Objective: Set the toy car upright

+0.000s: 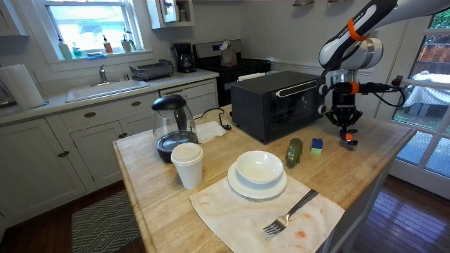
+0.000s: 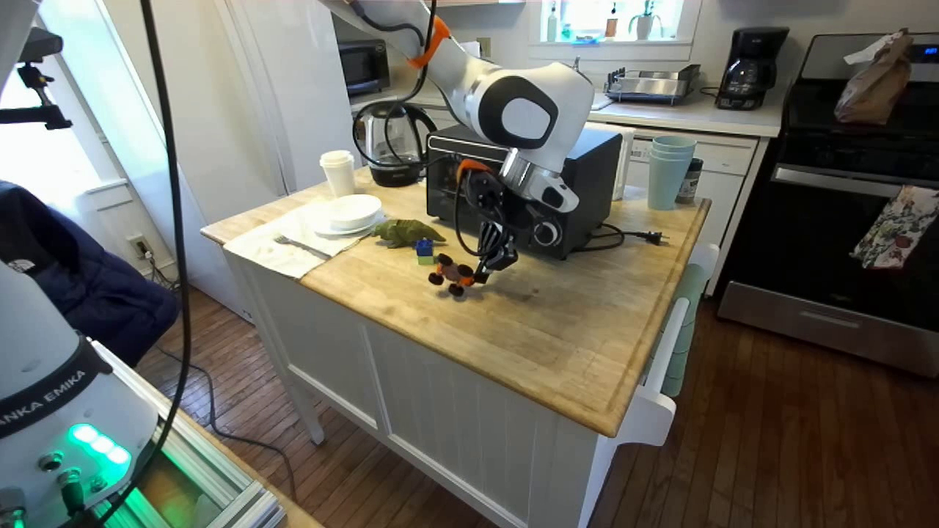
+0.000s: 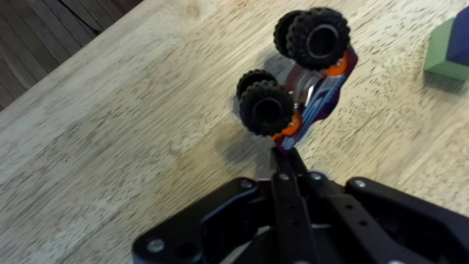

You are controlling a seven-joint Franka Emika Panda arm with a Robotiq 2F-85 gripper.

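In an exterior view, a green toy animal (image 1: 294, 153) sits just left of the blue and green block (image 1: 316, 146) on the desk (image 1: 327, 169); right of the block, the pincer (image 1: 343, 136) pinches the toy car (image 1: 349, 137), tipped on its side.

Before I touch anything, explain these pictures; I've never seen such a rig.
The white machine is a robot arm. Two pictures come from cameras outside it; the close-up comes from a camera on its wrist. On the wooden table are a toaster oven, kettle, lidded cup, green toy animal, blue-and-green block, and a cloth bearing a fork and a bowl on a plate. The jaws are closed on one end of a toy car, tipped so its wheels point sideways; whether it touches the wood is hard to tell.
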